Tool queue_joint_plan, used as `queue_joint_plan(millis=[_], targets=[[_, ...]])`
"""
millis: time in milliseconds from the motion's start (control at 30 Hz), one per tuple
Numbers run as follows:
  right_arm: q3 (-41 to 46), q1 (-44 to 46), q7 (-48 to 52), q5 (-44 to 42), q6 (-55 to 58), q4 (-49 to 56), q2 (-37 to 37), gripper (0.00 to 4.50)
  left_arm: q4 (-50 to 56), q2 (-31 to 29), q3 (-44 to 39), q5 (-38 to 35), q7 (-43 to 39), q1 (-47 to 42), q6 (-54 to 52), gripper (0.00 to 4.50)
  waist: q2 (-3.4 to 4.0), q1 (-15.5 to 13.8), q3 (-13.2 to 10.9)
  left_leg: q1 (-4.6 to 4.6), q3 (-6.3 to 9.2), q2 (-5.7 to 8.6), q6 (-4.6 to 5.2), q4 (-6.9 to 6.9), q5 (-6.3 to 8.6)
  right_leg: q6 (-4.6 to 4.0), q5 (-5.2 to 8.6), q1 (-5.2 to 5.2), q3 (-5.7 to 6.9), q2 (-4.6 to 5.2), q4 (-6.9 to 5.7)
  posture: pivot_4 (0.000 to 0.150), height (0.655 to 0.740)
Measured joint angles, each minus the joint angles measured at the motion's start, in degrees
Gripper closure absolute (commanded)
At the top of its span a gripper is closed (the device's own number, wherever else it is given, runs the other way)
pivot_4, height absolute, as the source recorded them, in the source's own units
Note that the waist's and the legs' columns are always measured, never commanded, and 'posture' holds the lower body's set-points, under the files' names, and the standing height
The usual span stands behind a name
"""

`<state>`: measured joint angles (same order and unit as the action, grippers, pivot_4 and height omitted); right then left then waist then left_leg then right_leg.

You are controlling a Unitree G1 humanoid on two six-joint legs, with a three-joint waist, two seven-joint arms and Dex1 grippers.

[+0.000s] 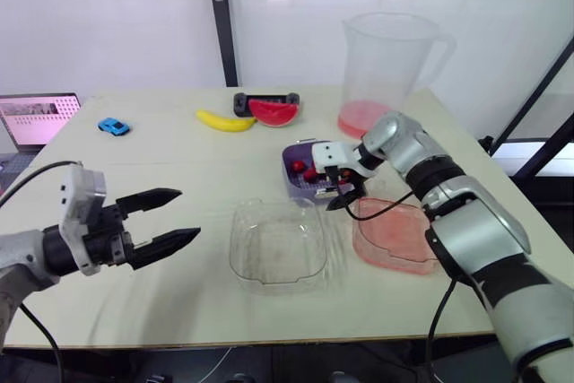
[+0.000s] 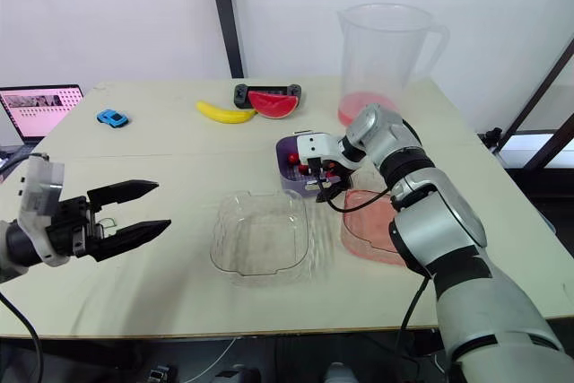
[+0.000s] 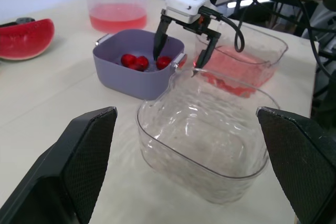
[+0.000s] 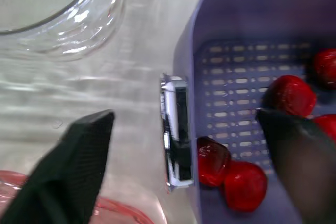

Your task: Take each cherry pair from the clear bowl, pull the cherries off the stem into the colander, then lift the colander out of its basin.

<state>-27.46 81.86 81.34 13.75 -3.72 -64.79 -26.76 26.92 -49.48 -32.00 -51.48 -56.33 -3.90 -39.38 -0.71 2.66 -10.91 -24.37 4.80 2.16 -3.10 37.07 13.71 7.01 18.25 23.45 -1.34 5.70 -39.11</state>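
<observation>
Straddling colander rim, R hand spread, finger partly hiding cherries, L hand spread near bowl

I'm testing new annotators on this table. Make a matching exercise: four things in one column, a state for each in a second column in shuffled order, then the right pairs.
Things:
1. clear bowl
2. purple colander
3. tall pitcher
4. right gripper

States:
a. pink liquid at the bottom
b. open, one finger inside a rim and one outside
c. red cherries inside
d. looks empty

Pairs: 1-d, 2-c, 3-a, 4-b
</observation>
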Motion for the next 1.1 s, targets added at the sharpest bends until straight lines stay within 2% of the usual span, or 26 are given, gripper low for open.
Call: queue_joint_plan(millis=[200, 333, 467, 633, 767, 933, 1100], targets=[[8.00, 3.01, 3.45, -4.00, 5.32, 6.54, -7.74, 0.07, -4.53, 0.25, 4.66, 0.84, -1.06, -3.89, 1.22, 0.00, -0.01, -0.22, 0.00, 0.00, 0.01, 0.03, 0.02, 0.00, 0.01, 0.00, 0.00, -0.04, 0.03, 0.00, 0.02, 0.150, 0.7400], [15.83, -0.18, 6.91, -10.85, 12.89, 17.14, -14.94, 0.07, -10.56, 0.18, 9.82, 4.05, -1.18, -8.37, 2.26, 0.00, 0.00, -0.28, 0.00, -0.01, -0.02, 0.06, 0.08, 0.00, 0.05, 0.00, 0.00, -0.04, 0.03, -0.01, 0.02, 0.150, 0.7400], [26.69, -11.85, 7.00, -20.07, 20.99, 31.89, -22.45, 0.07, -17.03, 0.14, 14.16, 8.91, -1.19, -12.38, 4.59, 0.00, -0.02, -0.36, 0.01, -0.01, -0.03, 0.07, 0.21, 0.02, 0.12, 0.00, 0.00, -0.08, 0.04, 0.00, 0.02, 0.150, 0.7400], [40.30, -30.68, 0.06, -27.18, 32.48, 46.46, -30.24, 0.07, -21.89, -0.29, 16.88, 16.31, -1.31, -13.60, 10.58, 0.00, 0.00, -0.22, 0.01, 0.00, -0.09, 0.02, 0.47, 0.00, 0.27, 0.00, 0.00, -0.04, -0.01, -0.04, 0.01, 0.150, 0.7400], [49.62, -44.13, -4.19, -32.23, 37.35, 54.12, -30.61, 0.07, -22.52, -1.23, 15.66, 17.31, -3.24, -11.22, 13.48, 0.00, 0.04, -0.13, 0.02, 0.05, -0.18, 0.00, 0.54, 0.02, 0.31, 0.00, 0.00, -0.05, -0.10, -0.04, -0.01, 0.150, 0.7400], [58.84, -58.85, -7.98, -35.17, 35.73, 57.86, -29.87, 0.07, -24.19, -2.08, 12.09, 18.28, -3.99, -5.88, 15.17, 0.00, 0.04, -0.40, 0.02, 0.14, -0.18, -0.01, 0.61, 0.06, 0.35, 0.01, 0.00, -0.22, -0.09, -0.01, 0.04, 0.150, 0.7400], [62.14, -65.07, -10.10, -37.72, 33.72, 59.67, -29.31, 0.07, -23.83, -2.02, 11.04, 18.01, -4.64, -4.93, 14.94, 0.00, 0.04, -0.45, 0.02, 0.32, -0.18, -0.03, 0.61, 0.08, 0.35, 0.01, 0.00, -0.40, -0.08, -0.02, 0.02, 0.150, 0.7400]])
